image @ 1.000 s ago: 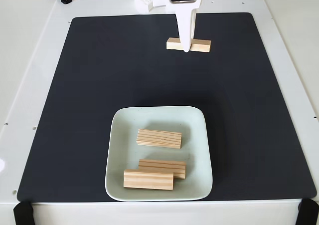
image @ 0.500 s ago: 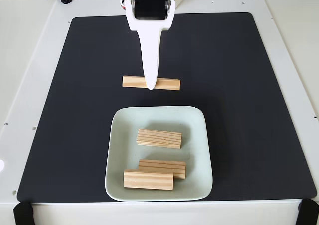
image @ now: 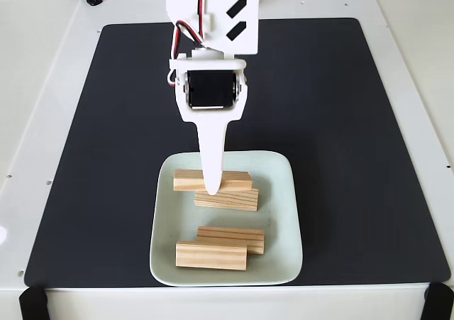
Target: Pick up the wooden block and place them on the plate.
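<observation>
Your table (image: 42,64) was white, with a black mat (image: 355,157) covering most of it. On the near part of that mat sat the plate (image: 284,260), pale and square with rounded corners.

The white arm (image: 211,22) reached down from the far edge, and your gripper (image: 211,190) was clenched on a wooden block (image: 190,180), gripping it near its middle so it hung level. You had that block above the far part of the plate, right over another block (image: 237,201) that lay flat there; whether the two were touching could not be told. Two more blocks sat toward the near rim, one (image: 241,236) partly behind the other (image: 211,255) and apparently in contact with it.

The blocks looked like stiff, light, solid wood with flat faces, so they would likely not bend or crush, and a firm pinch across the narrow width at mid-length seemed the sound hold. The smooth faces might slip if you grabbed near one end. Set down on top of the block below, the one you held could tip or slide off, so an open patch of the plate would probably be safer.
</observation>
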